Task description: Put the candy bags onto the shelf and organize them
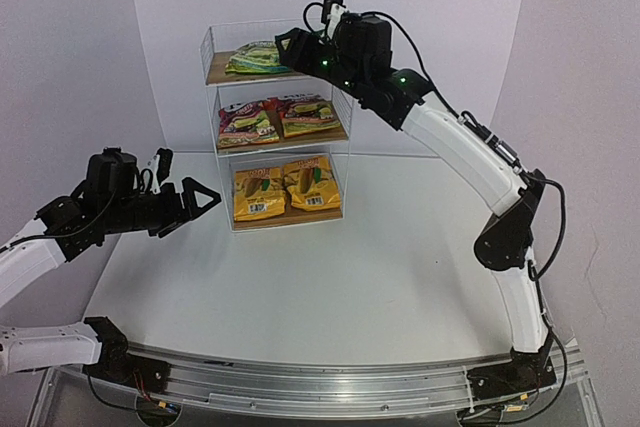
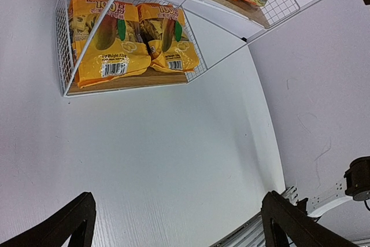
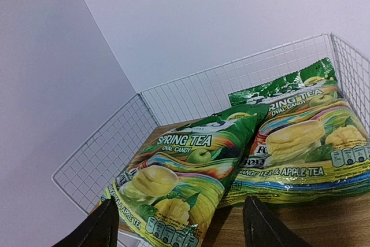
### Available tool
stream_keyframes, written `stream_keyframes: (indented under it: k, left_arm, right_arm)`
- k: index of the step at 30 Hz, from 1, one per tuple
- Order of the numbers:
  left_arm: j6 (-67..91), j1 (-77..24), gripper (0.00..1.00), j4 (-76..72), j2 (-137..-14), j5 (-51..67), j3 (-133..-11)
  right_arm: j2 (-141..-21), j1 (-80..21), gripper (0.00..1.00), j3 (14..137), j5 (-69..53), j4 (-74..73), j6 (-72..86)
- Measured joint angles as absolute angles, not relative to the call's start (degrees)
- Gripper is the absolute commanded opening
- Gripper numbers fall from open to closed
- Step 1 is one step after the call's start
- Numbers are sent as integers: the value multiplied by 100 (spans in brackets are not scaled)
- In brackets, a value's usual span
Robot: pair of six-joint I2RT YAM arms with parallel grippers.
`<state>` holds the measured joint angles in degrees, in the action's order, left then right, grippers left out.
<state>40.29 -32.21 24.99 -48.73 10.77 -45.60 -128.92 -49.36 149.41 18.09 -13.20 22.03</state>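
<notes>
my right pincer (image 3: 181, 201) released, wide above two green spring tea bags (image 3: 179, 166), top board of the shelf (image 3: 191, 93), left pincer (image 2: 179, 198) wide, empty

Yellow bags (image 2: 107, 41) shelved, claw (image 2: 177, 202) seemingly spread

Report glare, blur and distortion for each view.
Top external: soft even light, sharp, faint shadows on the table. Left wrist: wide-angle lens bows the table's edge; the yellow bags show mild glare. Right wrist: bright glare streaks on the green bags, text legible.
</notes>
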Motion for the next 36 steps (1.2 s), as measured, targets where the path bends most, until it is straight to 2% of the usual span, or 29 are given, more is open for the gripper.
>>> stream_keyframes:
  k: [5, 12, 26, 33, 36]
  left_arm:
    - [4029, -3221, 100, 2499, -4884, 1098, -4560]
    - [4029, -3221, 100, 2499, -4848, 1092, -4519]
    - [4032, -3221, 100, 2502, -4782, 1092, -4519]
    - [4032, -3221, 100, 2502, -4724, 1094, -4519]
    - [4034, -3221, 100, 2502, -4724, 1096, -4517]
  right_arm:
    - [-12558, -4969, 69, 14757, 1767, -1400, 2185]
    - [-11917, -5149, 67, 13882, 1498, -1502, 2355]
    - [-12233, -5207, 63, 14116, 1594, -1866, 2553]
    - [-12670, -5207, 47, 14501, 1659, -1941, 2508]
    - [-12775, -5207, 44, 14590, 1675, -1938, 2484]
